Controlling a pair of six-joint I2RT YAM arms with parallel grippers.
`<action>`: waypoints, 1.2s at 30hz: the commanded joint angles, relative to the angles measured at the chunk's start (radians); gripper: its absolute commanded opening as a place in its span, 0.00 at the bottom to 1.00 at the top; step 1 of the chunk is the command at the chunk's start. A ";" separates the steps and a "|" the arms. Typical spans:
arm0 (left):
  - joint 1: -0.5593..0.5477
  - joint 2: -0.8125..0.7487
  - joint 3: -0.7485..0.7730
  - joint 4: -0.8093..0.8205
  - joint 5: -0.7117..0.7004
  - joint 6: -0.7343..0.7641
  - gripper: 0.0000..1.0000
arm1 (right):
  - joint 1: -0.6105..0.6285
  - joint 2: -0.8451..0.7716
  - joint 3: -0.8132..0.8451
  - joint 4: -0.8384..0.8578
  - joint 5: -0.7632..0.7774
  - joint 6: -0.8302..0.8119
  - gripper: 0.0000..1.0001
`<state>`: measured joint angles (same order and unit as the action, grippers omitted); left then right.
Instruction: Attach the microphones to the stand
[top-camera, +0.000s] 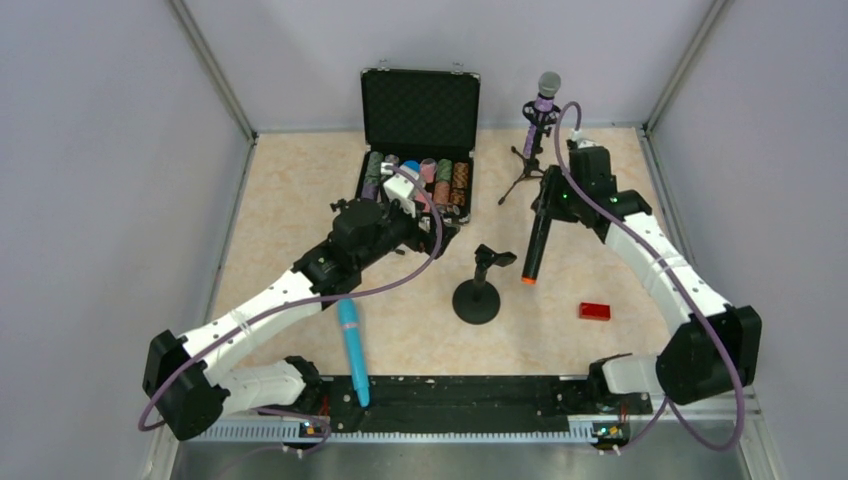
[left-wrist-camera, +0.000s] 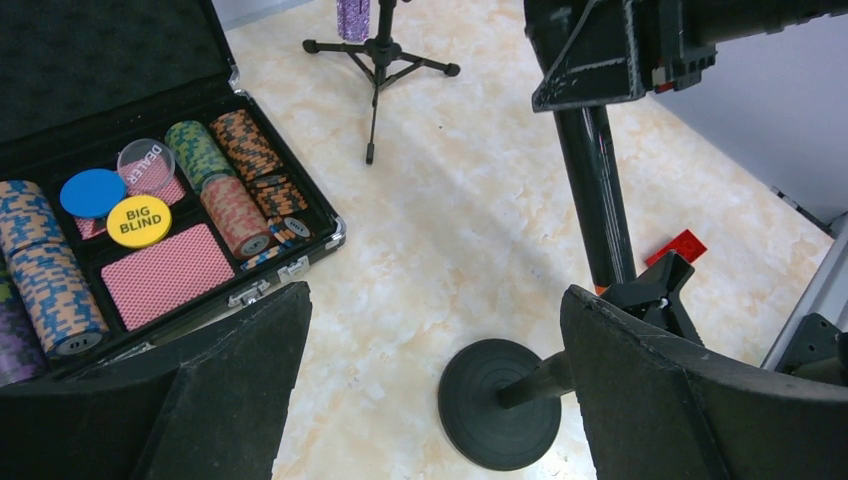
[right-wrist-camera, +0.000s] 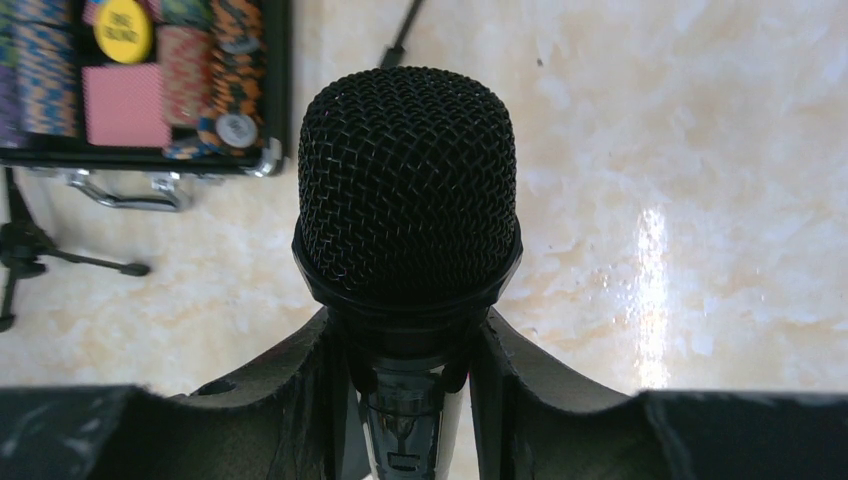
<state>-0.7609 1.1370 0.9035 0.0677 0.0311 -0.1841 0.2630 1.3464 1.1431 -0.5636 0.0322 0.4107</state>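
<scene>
My right gripper (top-camera: 548, 205) is shut on the black microphone (top-camera: 535, 245) just below its grille (right-wrist-camera: 408, 180). It holds the microphone upright, orange end down, above the table right of the round-base stand (top-camera: 477, 295). That stand's clip (top-camera: 493, 258) is empty. The purple microphone (top-camera: 543, 105) sits in the tripod stand (top-camera: 525, 165) at the back. Near the front edge the turquoise microphone (top-camera: 352, 350) lies flat. My left gripper (left-wrist-camera: 435, 295) is open and holds nothing, hovering left of the round base (left-wrist-camera: 500, 405), in front of the case.
An open black poker-chip case (top-camera: 418, 150) stands at the back middle, well below and behind my left gripper. A small red block (top-camera: 594, 311) lies right of the round-base stand. Grey walls enclose the table on three sides.
</scene>
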 joint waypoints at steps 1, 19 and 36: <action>0.017 -0.023 0.035 0.083 0.073 -0.015 0.99 | -0.006 -0.140 0.043 0.120 -0.027 -0.030 0.04; 0.081 -0.097 0.047 -0.065 0.174 0.122 0.99 | -0.005 -0.745 -0.423 0.668 -0.082 -0.255 0.00; 0.082 -0.080 -0.029 0.037 0.401 0.282 0.99 | -0.005 -0.778 -0.481 0.613 -0.206 -0.247 0.00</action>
<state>-0.6819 1.0504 0.8780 0.0296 0.3279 0.0200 0.2630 0.5831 0.6621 -0.0151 -0.0952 0.1608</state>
